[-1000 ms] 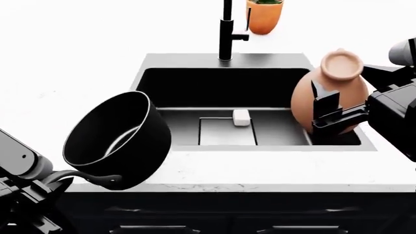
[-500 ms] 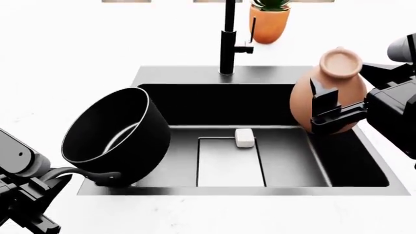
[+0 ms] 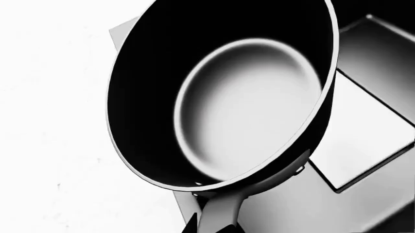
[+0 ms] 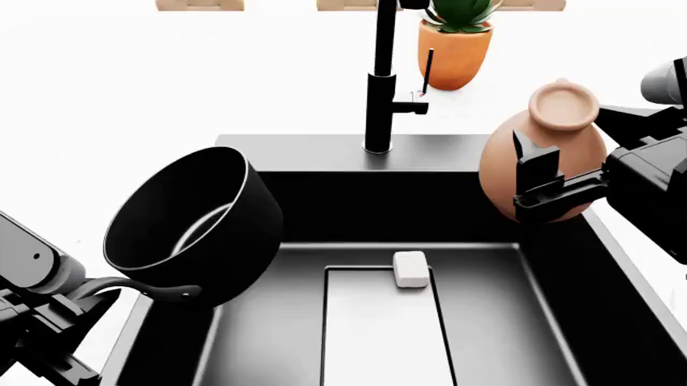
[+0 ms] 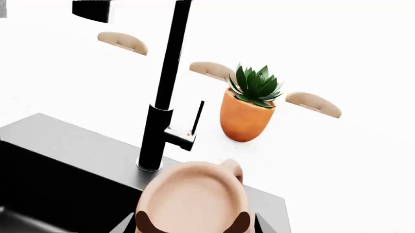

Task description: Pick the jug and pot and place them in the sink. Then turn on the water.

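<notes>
Both task items held aloft over the sink [image 4: 311, 145]. Pot [image 4: 199, 229] at the left, tilted on its side with the open mouth facing left and up, hanging above the sink's left edge and part of the white counter [image 4: 108, 104]. Thin black handle reaching down and left to the left gripper [image 4: 48, 310] at the near left corner; gripper clamped on the handle's end, though the fingers are mostly lost in dark shapes. From the left wrist view, pot [image 3: 227, 97] filling the frame, pale grey bottom ringed by black wall, handle root at the frame's near edge, sink floor [image 3: 363, 136] behind it.

Jug [image 4: 542, 149] at the right, upright with a slight lean, round mouth facing up, above the sink's right side and clear of the basin floor. Right gripper [image 4: 542, 189] closed around the belly, one black finger standing against the jug's front, a second bar crossing under it. In the right wrist view, only the jug's [image 5: 191, 199] flared mouth showing, close under the camera.

Tall black tap [image 4: 378, 80] standing at the far rim, centre, with a small side lever [image 4: 413, 104] pointing right. Orange planter [image 4: 456, 52] with a green plant just right of and beyond the tap. Small white drain piece [image 4: 410, 268] on the sink floor, at the far edge of a rectangular inset panel.
</notes>
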You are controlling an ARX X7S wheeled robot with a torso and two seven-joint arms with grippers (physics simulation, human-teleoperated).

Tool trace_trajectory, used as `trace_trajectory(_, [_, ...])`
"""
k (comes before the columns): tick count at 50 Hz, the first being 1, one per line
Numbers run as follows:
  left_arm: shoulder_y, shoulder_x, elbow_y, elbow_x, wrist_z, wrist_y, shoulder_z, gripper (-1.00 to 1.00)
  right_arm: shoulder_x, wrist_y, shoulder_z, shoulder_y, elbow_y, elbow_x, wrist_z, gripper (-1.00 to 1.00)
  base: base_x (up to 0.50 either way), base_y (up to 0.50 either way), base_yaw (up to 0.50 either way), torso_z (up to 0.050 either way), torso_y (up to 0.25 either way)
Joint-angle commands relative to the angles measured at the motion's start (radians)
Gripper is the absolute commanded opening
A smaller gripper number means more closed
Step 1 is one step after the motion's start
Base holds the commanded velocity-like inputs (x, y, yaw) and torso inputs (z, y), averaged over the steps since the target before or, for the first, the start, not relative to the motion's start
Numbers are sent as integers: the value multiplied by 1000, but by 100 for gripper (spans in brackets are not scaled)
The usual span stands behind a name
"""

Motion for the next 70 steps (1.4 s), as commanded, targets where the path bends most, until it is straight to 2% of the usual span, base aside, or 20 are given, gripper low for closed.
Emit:
trace_trajectory(1, [-351, 1, -10, 42, -17, 7, -48, -100, 2, -3, 10, 2, -4, -35, -10, -100, 336, -3, 0, 0, 0])
trace_trajectory(6, [-349, 3, -11, 40, -19, 5, -52, -100, 1, 19, -4, 56, 25, 1, 11, -100, 211, 0, 0, 2, 4])
trace_trajectory(10, [-347, 8, -12, 40, -22, 3, -54, -100, 7, -11, 11, -5, -3, -37, -10, -100, 0, 0, 0, 0, 3])
trace_trajectory(14, [-343, 11, -10, 42, -24, 4, -54, -100, 4, 10, -3, 46, 20, -3, 6, -100, 0, 0, 0, 3, 2])
trace_trajectory(21, [-330, 46, -14, 57, -32, -3, -46, -100, 15, -19, 15, -12, -2, -34, -11, -100, 0, 0, 0, 0, 3])
trace_trajectory(26, [-335, 122, -30, 87, -51, -48, -41, -100, 25, -24, 22, -21, -3, -31, -11, -100, 0, 0, -1, 2, 2])
trace_trajectory(33, [-380, 289, -63, 154, -54, -154, -21, -100, 46, -73, 61, -115, -29, -72, -44, -100, 0, 0, -1, 0, 3])
trace_trajectory(41, [-465, 450, -113, 146, -90, -261, 5, -100, 65, -100, 89, -160, -36, -77, -56, -100, 0, 0, -1, 1, 3])
trace_trajectory(49, [-457, 592, -158, 294, -18, -281, 67, -100, 70, -101, 90, -155, -34, -73, -55, -100, 0, 0, 0, 1, 3])
trace_trajectory(52, [-434, 623, -191, 357, 13, -264, 93, -100, 71, -104, 91, -159, -34, -77, -58, -100, 0, 0, 0, 0, 3])
trace_trajectory(70, [-366, 713, -326, 425, 100, -231, 160, -100, 75, -106, 86, -152, -33, -69, -50, -100, 0, 0, 0, 1, 2])
